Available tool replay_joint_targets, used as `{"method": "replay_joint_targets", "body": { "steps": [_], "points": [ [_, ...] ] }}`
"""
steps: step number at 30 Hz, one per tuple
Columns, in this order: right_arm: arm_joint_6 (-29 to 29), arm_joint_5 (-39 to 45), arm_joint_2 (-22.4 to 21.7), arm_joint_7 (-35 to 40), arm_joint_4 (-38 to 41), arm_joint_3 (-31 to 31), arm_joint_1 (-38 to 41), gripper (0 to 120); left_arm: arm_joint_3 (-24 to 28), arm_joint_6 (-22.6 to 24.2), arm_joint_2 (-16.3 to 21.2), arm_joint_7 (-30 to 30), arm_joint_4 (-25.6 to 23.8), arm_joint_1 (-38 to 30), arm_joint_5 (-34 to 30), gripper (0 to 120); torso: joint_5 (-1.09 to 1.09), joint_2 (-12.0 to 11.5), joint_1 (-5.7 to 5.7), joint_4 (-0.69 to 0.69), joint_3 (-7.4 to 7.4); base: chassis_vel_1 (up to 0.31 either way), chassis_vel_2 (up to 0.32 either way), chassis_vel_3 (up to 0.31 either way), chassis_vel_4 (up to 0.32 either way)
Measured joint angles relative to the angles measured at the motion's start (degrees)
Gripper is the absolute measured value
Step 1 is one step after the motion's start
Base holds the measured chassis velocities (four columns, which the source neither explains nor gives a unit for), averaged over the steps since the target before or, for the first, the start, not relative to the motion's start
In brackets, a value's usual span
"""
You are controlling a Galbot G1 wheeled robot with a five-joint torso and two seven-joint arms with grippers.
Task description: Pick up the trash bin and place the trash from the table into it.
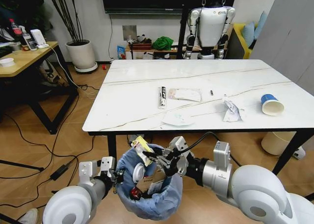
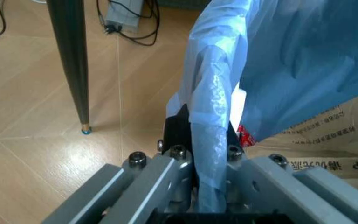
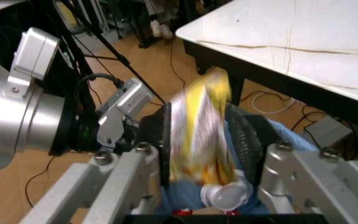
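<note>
**Wrapper over the bin, bin held below table edge**

Head view: trash bin (image 1: 156, 194) with crinkly light-blue bag held off the floor in front of the table (image 1: 132, 87), just below its near edge. Left gripper (image 1: 117, 177) at the bin's left rim, pinched on rim and bag. Right gripper (image 1: 158, 161) reaching in from the right, above the bin mouth, letting go of a yellow wrapper (image 1: 143, 148) standing up over the rim. Inside the bin: brown cardboard (image 1: 153, 182), a red wrapper (image 1: 135, 192), a white round piece (image 1: 138, 172). Left on the tabletop: black-and-white stick pack (image 1: 162, 96), flat clear packet (image 1: 185, 94), clear plastic (image 1: 178, 118) near the front edge, crumpled white paper (image 1: 232, 110), blue-and-white paper cup (image 1: 271, 105) on its side at the right. Cream-coloured bin (image 1: 277, 143) on the floor under the table's right end. Wooden desk (image 1: 24, 57) at far left.

Left wrist view: left gripper (image 2: 205, 154) fingers narrow, a fold of the blue bag (image 2: 213, 116) squeezed between them with a white piece behind. Printed cardboard (image 2: 328, 140) and a bit of red wrapper (image 2: 245, 136) beside it. Black table leg (image 2: 72, 60) on the wooden floor.

Right wrist view: right gripper (image 3: 204, 135) letting go of the yellow wrapper (image 3: 201, 135), blurred, upright between the dark finger pads. Blue bag (image 3: 185, 200) and white round piece (image 3: 227, 195) directly beneath. Left gripper (image 3: 120, 114) and its silver wrist at the side. Table edge (image 3: 278, 60) above and beyond.
</note>
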Motion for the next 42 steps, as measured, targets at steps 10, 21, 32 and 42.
{"method": "replay_joint_targets", "body": {
  "steps": [10,21,32,42],
  "points": [
    [-0.23,-0.48,0.0,0.06,-0.38,0.88,-0.93,65,0.37,0.0,0.29,0.12,-0.02,-0.02,-0.15,0,0.0,0.0,0.0,0.0,0.0,0.0,0.0,0.0,0.0],
    [1.32,2.74,-0.27,2.67,-3.57,8.56,2.88,99,-3.89,0.0,0.99,1.51,-1.89,4.01,0.26,0,0.01,0.0,0.0,0.01,0.0,0.0,0.0,0.0,0.0],
    [2.58,7.56,1.91,10.11,-13.92,8.0,16.3,100,-8.09,0.0,1.04,2.5,-4.07,6.67,0.48,0,0.0,0.0,0.0,0.0,0.0,0.0,0.0,0.0,0.0],
    [0.66,8.77,4.92,13.5,-22.91,0.23,25.36,100,-8.32,0.0,1.38,2.89,-3.89,6.37,0.13,0,-0.01,0.0,0.0,0.01,0.01,0.0,0.0,0.0,0.0]
  ]
}}
